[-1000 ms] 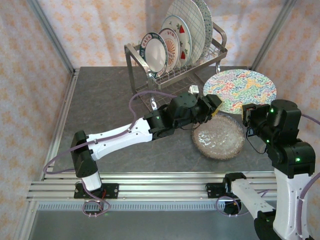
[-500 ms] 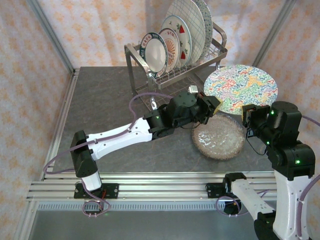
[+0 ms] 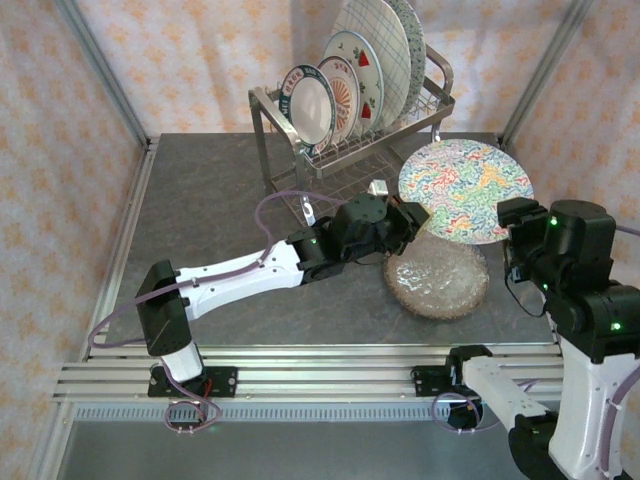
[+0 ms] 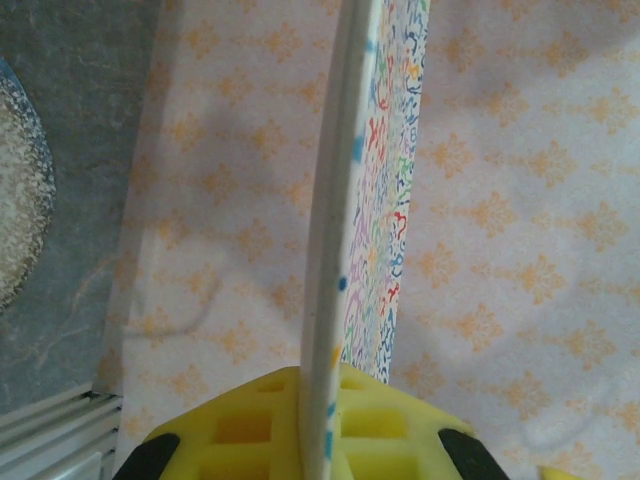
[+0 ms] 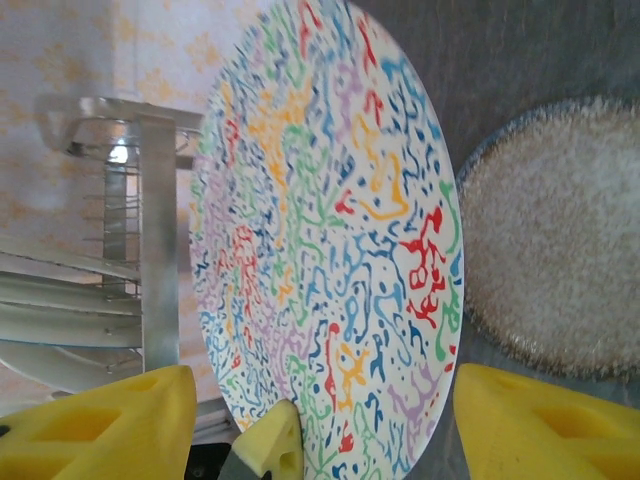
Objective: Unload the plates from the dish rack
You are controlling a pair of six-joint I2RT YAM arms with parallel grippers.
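Note:
A multicoloured squiggle plate (image 3: pixel 465 190) hangs tilted above the table, right of the dish rack (image 3: pixel 437 92). My left gripper (image 3: pixel 413 217) is shut on its near-left rim. In the left wrist view the plate (image 4: pixel 372 180) runs edge-on between the yellow pads (image 4: pixel 250 425) of the left gripper (image 4: pixel 320 385). My right gripper (image 3: pixel 512 240) stands open just right of the plate, its yellow fingers (image 5: pixel 545 430) spread on either side of the plate (image 5: pixel 330 230) without touching. Several plates (image 3: pixel 345 90) stand upright in the silver rack. A grey glassy plate (image 3: pixel 437 277) lies flat on the table.
The rack (image 5: pixel 155 230) stands at the back of the grey table (image 3: pixel 220 210), close behind the held plate. Patterned walls enclose the sides and back. An aluminium rail (image 3: pixel 300 370) runs along the near edge.
The squiggle plate has lowered and shifted left, tilting more toward the camera, carried by the left gripper. The right arm has drawn slightly back to the right.

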